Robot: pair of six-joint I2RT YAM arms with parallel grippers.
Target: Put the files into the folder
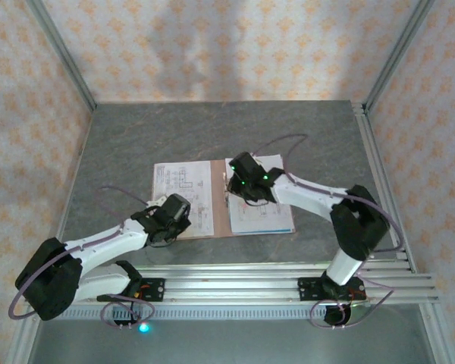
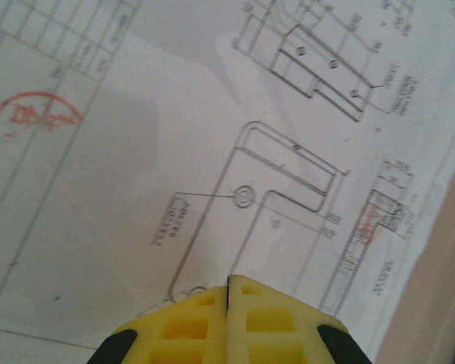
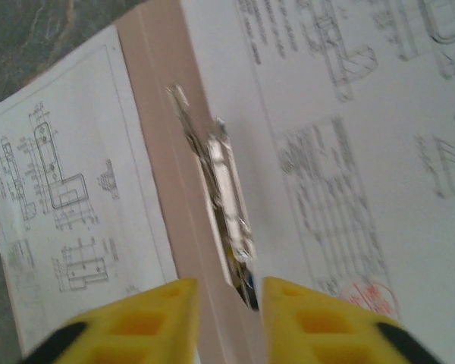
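Observation:
The pinkish-brown folder (image 1: 221, 221) lies open on the table. A white drawing sheet (image 1: 183, 186) rests on its left half and another white sheet (image 1: 267, 214) on its right half. My left gripper (image 2: 229, 279) is shut, its yellow tips down on the left sheet (image 2: 212, 152). My right gripper (image 3: 229, 292) hovers over the folder's spine (image 3: 155, 114), jaws a little open, holding nothing. The metal clip (image 3: 226, 189) lies just ahead of its fingertips, between the left sheet (image 3: 61, 197) and the right sheet (image 3: 349, 152).
Grey stone-patterned tabletop (image 1: 136, 144) surrounds the folder, with metal frame posts at the sides and an aluminium rail (image 1: 288, 284) along the near edge. Patterned walls close in the back and sides.

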